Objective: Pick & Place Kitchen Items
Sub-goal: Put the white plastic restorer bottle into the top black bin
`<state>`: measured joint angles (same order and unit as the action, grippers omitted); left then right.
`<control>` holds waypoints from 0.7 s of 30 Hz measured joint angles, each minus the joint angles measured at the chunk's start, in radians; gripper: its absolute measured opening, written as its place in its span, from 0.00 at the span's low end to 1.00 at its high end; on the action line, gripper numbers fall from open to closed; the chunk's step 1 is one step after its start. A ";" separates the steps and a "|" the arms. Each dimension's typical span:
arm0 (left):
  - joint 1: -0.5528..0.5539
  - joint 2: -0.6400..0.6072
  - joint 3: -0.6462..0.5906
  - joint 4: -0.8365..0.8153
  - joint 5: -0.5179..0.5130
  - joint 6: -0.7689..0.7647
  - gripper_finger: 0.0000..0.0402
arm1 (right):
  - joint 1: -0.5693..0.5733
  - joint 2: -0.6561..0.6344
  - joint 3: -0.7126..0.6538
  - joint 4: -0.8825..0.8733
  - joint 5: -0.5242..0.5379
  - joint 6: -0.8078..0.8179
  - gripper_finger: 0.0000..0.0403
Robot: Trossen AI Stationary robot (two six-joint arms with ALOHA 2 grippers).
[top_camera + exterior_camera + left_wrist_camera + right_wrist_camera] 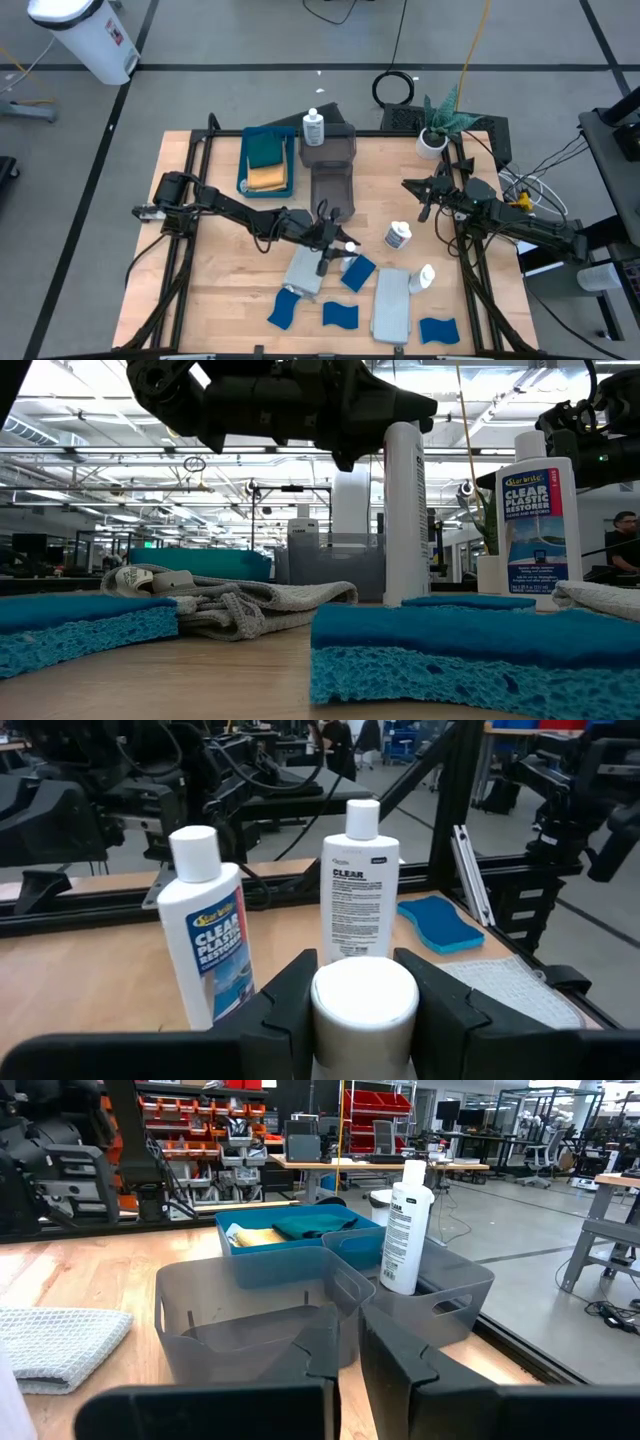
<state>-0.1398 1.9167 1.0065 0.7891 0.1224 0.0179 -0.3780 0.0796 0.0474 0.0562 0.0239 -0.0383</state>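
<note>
While the left gripper [335, 243] grasps a white bottle [364, 1008] by its cap at the table's middle, a grey cloth [303, 270] and blue sponges [357, 272] crowd just beside it, leaving little bare wood on the near side. Two more bottles [207, 925] stand beyond it toward the right edge, where a second grey cloth [392, 304] lies. The right gripper [424, 192], fingers clenched on nothing, hangs near the far right edge, with open table between it and the grey bins [331, 170].

A white bottle [406, 1228] stands upright in a grey bin [440, 1295].
</note>
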 joint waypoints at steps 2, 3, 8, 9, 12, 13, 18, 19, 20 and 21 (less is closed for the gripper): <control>0.000 0.000 0.000 0.002 0.001 0.006 0.29 | 0.000 0.000 0.000 0.000 0.000 0.000 0.05; 0.000 0.000 0.000 0.006 0.000 0.006 0.29 | 0.000 0.000 0.000 0.000 0.000 0.000 0.05; 0.001 -0.005 -0.001 0.013 -0.001 0.005 0.29 | 0.000 0.000 0.000 0.000 0.000 0.000 0.05; 0.001 -0.010 -0.001 0.007 -0.002 0.008 0.29 | 0.000 0.000 0.000 0.000 0.000 0.000 0.05; 0.004 -0.032 -0.002 -0.010 -0.003 0.008 0.29 | 0.000 0.000 0.000 0.000 0.000 0.000 0.05; 0.005 -0.040 -0.002 -0.011 -0.012 0.009 0.29 | 0.000 0.000 0.000 0.000 0.000 0.000 0.05; 0.018 -0.064 -0.002 -0.033 -0.048 0.014 0.29 | 0.000 0.000 0.000 0.000 0.000 0.000 0.05; 0.023 -0.064 -0.002 -0.032 -0.048 0.014 0.29 | 0.000 0.000 0.000 0.000 0.000 0.000 0.05; 0.026 -0.067 -0.002 -0.032 -0.049 0.014 0.29 | 0.000 0.000 0.000 0.000 0.000 0.000 0.05; 0.030 -0.075 -0.002 -0.038 -0.051 0.014 0.29 | 0.000 0.000 0.000 0.000 0.000 0.000 0.05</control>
<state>-0.1098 1.8419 1.0050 0.7508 0.0713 0.0315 -0.3779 0.0799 0.0474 0.0559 0.0239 -0.0383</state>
